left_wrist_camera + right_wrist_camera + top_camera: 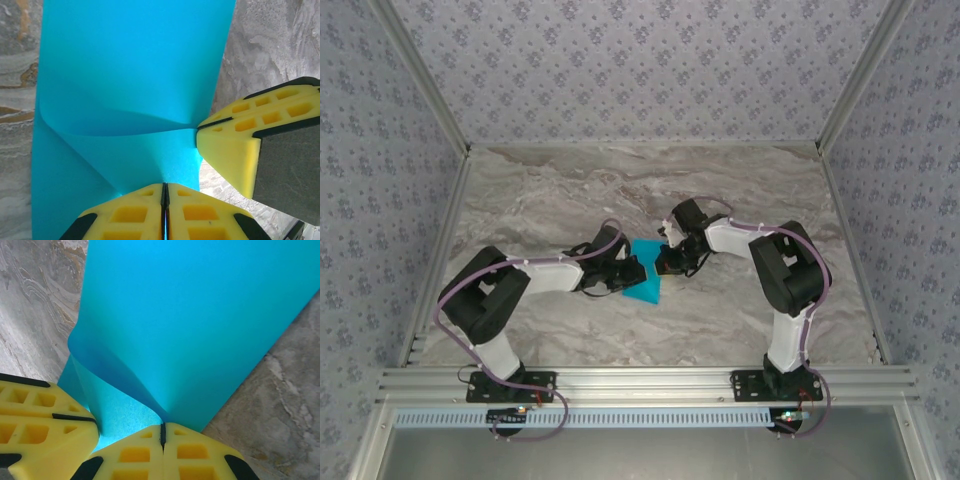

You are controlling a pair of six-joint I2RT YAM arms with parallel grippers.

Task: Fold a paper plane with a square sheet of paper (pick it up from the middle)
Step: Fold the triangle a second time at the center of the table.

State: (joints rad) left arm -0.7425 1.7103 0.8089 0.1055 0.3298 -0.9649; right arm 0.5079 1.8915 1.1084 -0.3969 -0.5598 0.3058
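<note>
Cyan sheet (646,288), long axis near-to-far, in pinch of right claw, left claw (164,192) nearly closed over it

Lab rig, aluminium frame (640,380), marble tabletop (570,190)

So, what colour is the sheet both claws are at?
The sheet is plain bright cyan-blue, unmarked; clearest in the left wrist view.

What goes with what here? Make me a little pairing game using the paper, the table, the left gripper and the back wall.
Things:
1. paper
2. table
3. left gripper
4. back wall

Descriptions:
a. grey marble pattern
b. small flower print
c. bright blue, curled over
d. yellow, nearly closed over the paper

Pairs: 1-c, 2-a, 3-d, 4-b
</note>
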